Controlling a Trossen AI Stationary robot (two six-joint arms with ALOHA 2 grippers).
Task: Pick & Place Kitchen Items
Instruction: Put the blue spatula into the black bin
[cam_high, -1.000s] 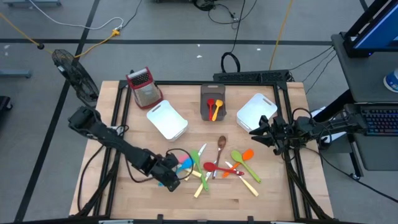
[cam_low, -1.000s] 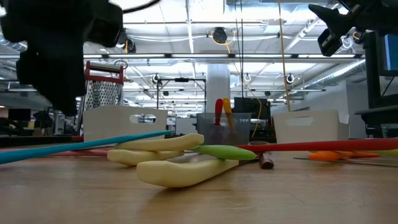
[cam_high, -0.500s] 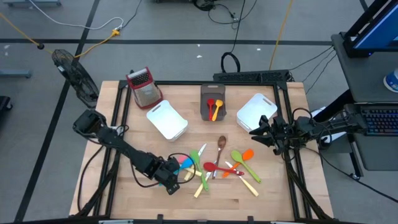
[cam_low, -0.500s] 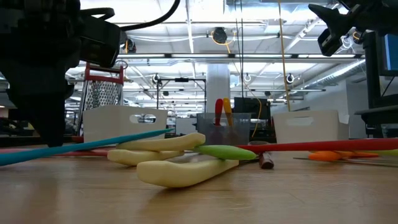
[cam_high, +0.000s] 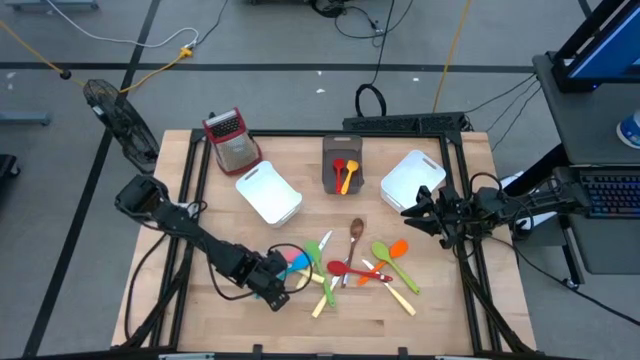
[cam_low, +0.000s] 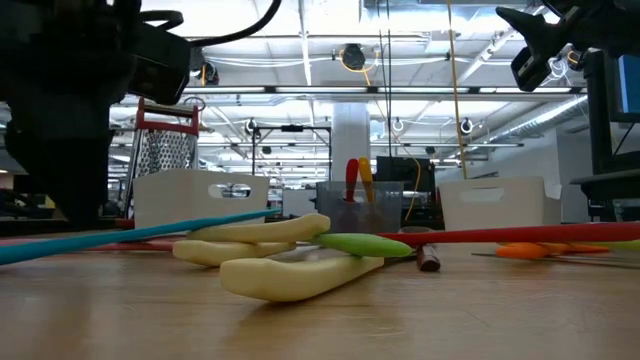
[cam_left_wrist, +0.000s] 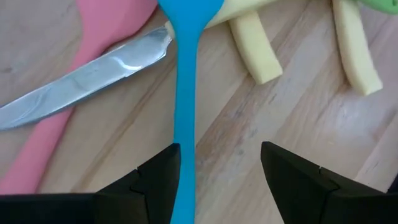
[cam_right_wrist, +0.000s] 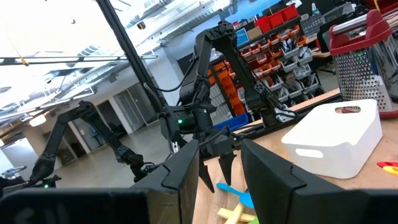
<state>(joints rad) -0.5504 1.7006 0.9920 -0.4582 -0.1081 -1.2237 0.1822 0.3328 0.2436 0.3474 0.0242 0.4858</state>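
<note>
The blue spatula (cam_left_wrist: 185, 106) is your target: it lies at the left edge of the utensil pile (cam_high: 350, 265) in the middle of the near half of the table (cam_high: 450, 320). Your left gripper (cam_left_wrist: 217, 180) hangs low over its handle with the jaws apart and nothing in them. In the left wrist view, the handle runs lengthwise past the inner face of one finger (cam_left_wrist: 155, 177), not centred in the gap. So shift the gripper sideways toward that finger before you come down, or you will likely pinch only its edge. A knife (cam_left_wrist: 87, 78) and a pink spatula (cam_left_wrist: 93, 37) lie just beside the blue handle, the base of the knife's blade almost touching it, and cream handles (cam_left_wrist: 255, 46) lie on the other side.

Your right gripper (cam_high: 408, 212) waits at the right edge of the table, raised, jaws parted and empty, well apart from the pile. The left arm is clearly nearer.
</note>
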